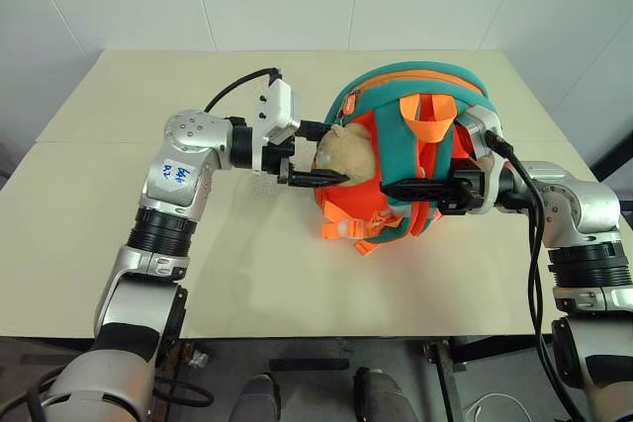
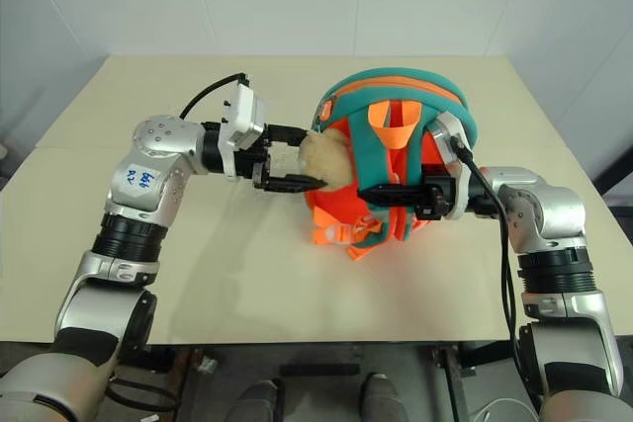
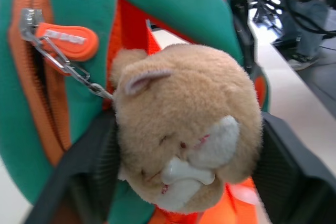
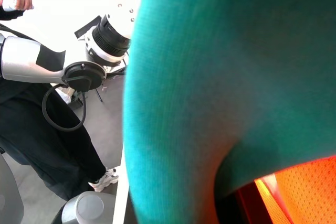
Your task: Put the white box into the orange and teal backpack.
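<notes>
Jaws of the left gripper (image 1: 318,154) straddle the plush animal (image 3: 186,129) (backpack (image 1: 396,106) contents hidden).

Bright, even overhead light, soft shadows on the desk (image 1: 297,274); close teal strap (image 4: 199,77) blurred, white glare behind.

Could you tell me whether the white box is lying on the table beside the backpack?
No, the table beside the backpack bears no white box.
</notes>
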Robot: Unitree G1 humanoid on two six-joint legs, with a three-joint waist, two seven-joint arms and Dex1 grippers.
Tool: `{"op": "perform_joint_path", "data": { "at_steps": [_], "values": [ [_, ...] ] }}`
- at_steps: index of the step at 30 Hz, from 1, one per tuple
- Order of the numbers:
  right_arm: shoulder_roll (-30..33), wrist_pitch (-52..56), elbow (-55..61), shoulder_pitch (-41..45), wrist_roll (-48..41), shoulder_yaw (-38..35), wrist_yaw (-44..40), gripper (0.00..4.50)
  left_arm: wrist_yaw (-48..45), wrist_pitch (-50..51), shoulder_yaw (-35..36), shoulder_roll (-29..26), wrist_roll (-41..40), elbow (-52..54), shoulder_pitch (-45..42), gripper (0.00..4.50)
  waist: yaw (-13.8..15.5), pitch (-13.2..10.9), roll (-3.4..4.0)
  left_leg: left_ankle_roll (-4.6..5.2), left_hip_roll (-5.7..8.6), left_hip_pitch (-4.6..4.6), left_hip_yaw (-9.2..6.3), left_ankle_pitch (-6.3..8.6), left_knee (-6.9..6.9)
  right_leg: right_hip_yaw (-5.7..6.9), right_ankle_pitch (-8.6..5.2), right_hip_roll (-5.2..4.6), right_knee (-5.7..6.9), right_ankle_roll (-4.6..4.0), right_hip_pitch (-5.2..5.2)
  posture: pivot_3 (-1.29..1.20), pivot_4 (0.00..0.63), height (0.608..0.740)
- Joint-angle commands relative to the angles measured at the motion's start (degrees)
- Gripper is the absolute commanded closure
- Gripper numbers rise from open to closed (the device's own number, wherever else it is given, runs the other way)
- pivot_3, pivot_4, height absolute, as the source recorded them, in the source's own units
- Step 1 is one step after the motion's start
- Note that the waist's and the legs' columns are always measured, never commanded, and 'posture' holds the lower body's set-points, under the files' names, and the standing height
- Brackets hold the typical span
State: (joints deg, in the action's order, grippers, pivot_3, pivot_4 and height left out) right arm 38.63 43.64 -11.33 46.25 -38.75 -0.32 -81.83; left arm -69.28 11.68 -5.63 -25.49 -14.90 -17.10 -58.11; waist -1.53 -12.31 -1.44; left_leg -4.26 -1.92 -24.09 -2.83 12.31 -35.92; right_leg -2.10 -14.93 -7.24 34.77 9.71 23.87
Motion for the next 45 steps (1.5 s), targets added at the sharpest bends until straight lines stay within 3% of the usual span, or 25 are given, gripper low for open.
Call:
{"op": "perform_joint_path", "data": {
  "at_steps": [1, 3, 8, 13, 17, 25, 33, 36, 41, 43, 44, 45],
  "values": [
    [0.16, -0.73, 1.64, 0.26, -0.83, -1.65, 0.01, 4.5, 0.76, -0.85, 1.64, -1.83, 0.18, -0.32, -3.23, 2.46, -0.04, 0.0, 0.0, 0.0, 0.0, 0.0, 0.0, 0.0, 0.0, 0.0, 0.0, 0.0, 0.0, 0.0, 0.0, 0.0, 0.15, 0.74],
    [0.1, -0.79, 1.65, 0.22, -0.82, -1.63, 0.06, 4.5, 0.15, -0.58, 1.87, -2.64, -0.29, -0.2, -3.57, 2.92, -0.15, 0.0, 0.0, 0.0, 0.0, 0.01, -0.01, 0.0, 0.01, 0.0, 0.0, 0.0, 0.0, 0.0, 0.0, 0.0, 0.15, 0.74],
    [-0.09, -0.79, 1.97, -0.12, -0.98, -1.72, 0.33, 4.5, -6.04, 4.61, 4.03, -9.6, -4.24, 0.79, -5.88, 3.59, -0.38, 0.0, 0.01, 0.0, -0.01, 0.01, -0.01, 0.0, 0.07, -0.01, 0.0, 0.01, -0.01, 0.0, 0.02, 0.0, 0.15, 0.74],
    [0.24, -0.48, 3.15, -1.19, -1.51, -2.38, 0.89, 4.5, -8.08, 3.55, 4.16, -17.09, -1.62, -5.26, -6.69, 3.59, -0.3, 0.0, 0.01, 0.0, 0.0, 0.02, -0.01, 0.0, 0.13, -0.01, -0.01, 0.01, -0.05, -0.01, 0.02, 0.0, 0.15, 0.74],
    [0.45, -0.24, 4.27, -2.36, -2.09, -2.97, 1.72, 4.5, -7.38, -0.62, 2.87, -18.99, 1.72, -11.52, -5.63, 3.59, -0.17, 0.0, 0.01, 0.0, -0.01, 0.07, -0.01, 0.0, 0.23, 0.0, -0.03, 0.03, -0.04, -0.04, 0.02, 0.0, 0.15, 0.74],
    [0.05, 0.77, 7.09, -4.14, -3.82, -3.54, 4.05, 4.5, 0.32, -13.99, -0.42, -9.58, 8.95, -31.65, -6.22, 3.59, 0.01, 0.0, 0.0, 0.01, -0.01, 0.05, -0.02, 0.0, 0.12, 0.0, -0.01, 0.03, -0.02, -0.02, -0.02, 0.0, 0.15, 0.74],
    [-0.06, 2.56, 10.7, -7.09, -5.96, -5.44, 7.11, 4.5, 4.11, -23.6, -3.79, -0.86, 14.78, -41.25, -1.9, 3.59, 0.14, 0.01, 0.0, 0.02, 0.0, 0.03, -0.02, 0.01, 0.08, 0.0, 0.0, 0.03, -0.05, 0.0, -0.04, 0.0, 0.15, 0.74],
    [-0.55, 3.45, 11.99, -8.23, -6.86, -5.99, 9.07, 4.5, 2.45, -23.41, -3.76, 0.18, 14.58, -40.05, 0.91, 3.59, 0.79, 0.01, -0.01, 0.02, 0.0, 0.03, -0.03, 0.01, 0.03, 0.0, 0.01, 0.03, -0.04, 0.01, -0.08, 0.0, 0.15, 0.74],
    [1.0, -1.69, 14.29, -12.53, 0.58, -1.19, 11.22, 4.5, 0.45, -21.13, -2.6, -4.27, 13.73, -33.79, 5.89, 3.59, 1.31, 0.07, -0.05, -0.01, 0.0, 0.25, -0.04, 0.05, 0.05, 0.0, 0.0, 0.03, -0.14, -0.01, -0.3, 0.0, 0.15, 0.74],
    [-0.12, -6.93, 14.22, -13.72, 3.52, -1.22, 12.66, 4.5, 0.03, -18.9, -0.69, -6.84, 11.88, -28.72, 8.32, 3.0, 0.9, 0.07, -0.04, -0.01, 0.0, 0.34, -0.01, 0.07, 0.07, -0.01, 0.0, 0.03, -0.17, -0.02, -0.37, 0.0, 0.15, 0.74],
    [-0.42, -8.56, 14.02, -14.21, 4.06, -1.55, 12.84, 3.86, -0.1, -17.74, -0.07, -7.84, 11.19, -26.01, 9.54, 2.77, 0.39, 0.07, -0.05, -0.02, -0.01, 0.44, 0.05, 0.08, 0.17, -0.01, 0.0, 0.02, -0.19, -0.05, -0.38, 0.0, 0.15, 0.74],
    [-0.32, -9.83, 14.14, -14.77, 4.41, -1.83, 12.68, 3.51, -0.93, -15.67, 0.77, -9.45, 9.95, -21.88, 11.5, 2.39, -0.09, 0.07, -0.05, -0.03, -0.01, 0.56, 0.06, 0.07, 0.31, -0.01, -0.02, 0.02, -0.2, -0.08, -0.44, 0.0, 0.15, 0.74]
  ]
}}
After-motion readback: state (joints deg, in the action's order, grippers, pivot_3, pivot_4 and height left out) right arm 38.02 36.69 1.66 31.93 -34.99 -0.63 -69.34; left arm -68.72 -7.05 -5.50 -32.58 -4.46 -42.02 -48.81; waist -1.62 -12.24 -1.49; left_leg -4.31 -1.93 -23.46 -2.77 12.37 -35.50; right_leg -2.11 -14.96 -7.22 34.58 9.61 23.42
